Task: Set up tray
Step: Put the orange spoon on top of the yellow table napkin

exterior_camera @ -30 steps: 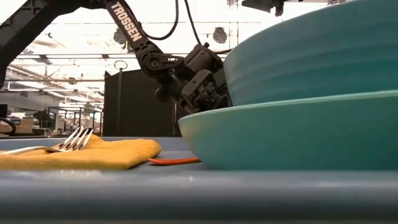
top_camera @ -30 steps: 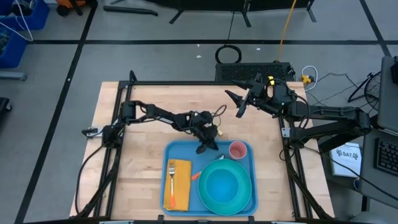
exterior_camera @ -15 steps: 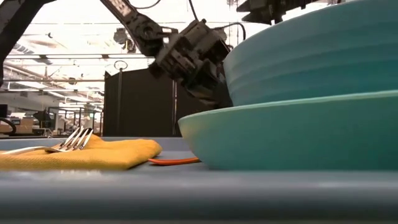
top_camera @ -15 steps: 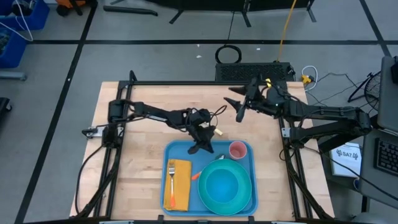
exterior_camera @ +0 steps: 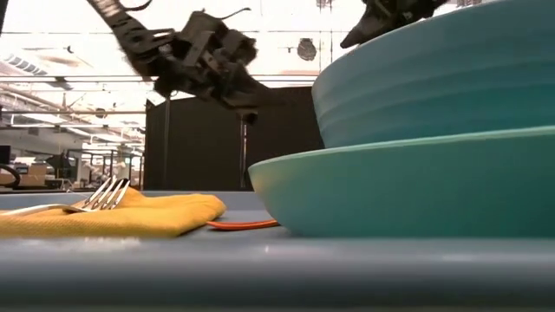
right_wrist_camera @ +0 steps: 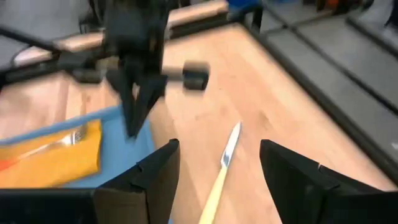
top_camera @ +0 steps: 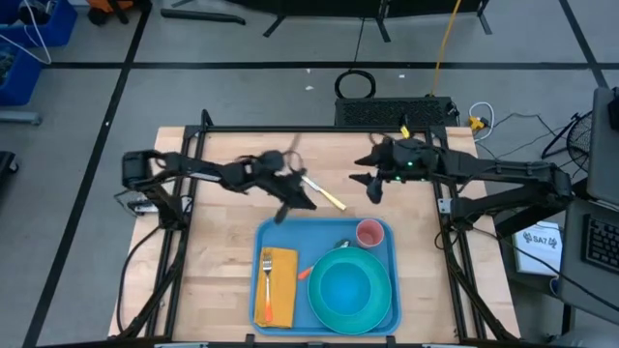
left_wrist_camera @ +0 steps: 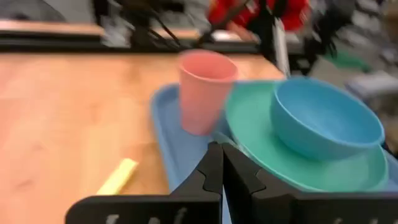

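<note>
From above, the blue tray [top_camera: 280,242] lies at the table's near edge; my left gripper [top_camera: 293,198], fingers pressed together and empty, hangs just beyond its far rim. My right gripper [top_camera: 370,184] hovers farther off, fingers spread. Through my right wrist, a yellow-handled knife [right_wrist_camera: 222,169] lies beside the tray.

The tray [top_camera: 280,237], big, flat, blue and rectangular with rounded corners and a raised rim, is lying level on the wooden table, sitting toward six o'clock at the near edge, its long sides running three to nine o'clock and its floor showing bare at ten o'clock.
</note>
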Controlling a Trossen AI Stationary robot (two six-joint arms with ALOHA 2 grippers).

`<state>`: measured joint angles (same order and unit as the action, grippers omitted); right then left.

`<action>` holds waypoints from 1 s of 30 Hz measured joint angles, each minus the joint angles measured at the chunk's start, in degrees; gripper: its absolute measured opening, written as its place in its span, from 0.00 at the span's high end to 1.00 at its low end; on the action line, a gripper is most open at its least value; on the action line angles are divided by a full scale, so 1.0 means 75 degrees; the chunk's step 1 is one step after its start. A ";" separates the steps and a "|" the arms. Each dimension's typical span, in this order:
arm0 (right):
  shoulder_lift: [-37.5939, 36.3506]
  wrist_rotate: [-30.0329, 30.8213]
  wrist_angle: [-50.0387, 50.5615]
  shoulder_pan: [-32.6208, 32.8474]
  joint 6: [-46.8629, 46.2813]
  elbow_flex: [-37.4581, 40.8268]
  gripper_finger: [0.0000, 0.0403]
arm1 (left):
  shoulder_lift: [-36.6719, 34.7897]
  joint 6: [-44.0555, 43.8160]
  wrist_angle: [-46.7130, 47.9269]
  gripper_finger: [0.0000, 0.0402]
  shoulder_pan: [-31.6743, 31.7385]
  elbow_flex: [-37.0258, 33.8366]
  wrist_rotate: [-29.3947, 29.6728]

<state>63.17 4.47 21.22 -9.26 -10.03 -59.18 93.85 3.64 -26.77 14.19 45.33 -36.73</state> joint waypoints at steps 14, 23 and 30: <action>0.3073 -0.1569 0.3125 0.0338 -0.0646 -0.2687 0.59 | -0.1222 -0.1309 -0.3634 1.00 0.0258 -0.2879 0.0914; 0.3857 -0.2245 0.3120 0.0639 -0.1719 -0.2672 0.61 | -0.1210 -0.1445 -0.5403 1.00 0.0332 -0.3813 0.0965; 0.4881 -0.3722 0.3099 0.0959 -0.2190 -0.2661 0.59 | -0.1210 -0.1341 -0.5373 0.99 0.0476 -0.3854 0.0761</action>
<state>99.77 -23.45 44.47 -2.06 -26.46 -79.13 84.77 -6.42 -67.07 17.76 16.43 -31.03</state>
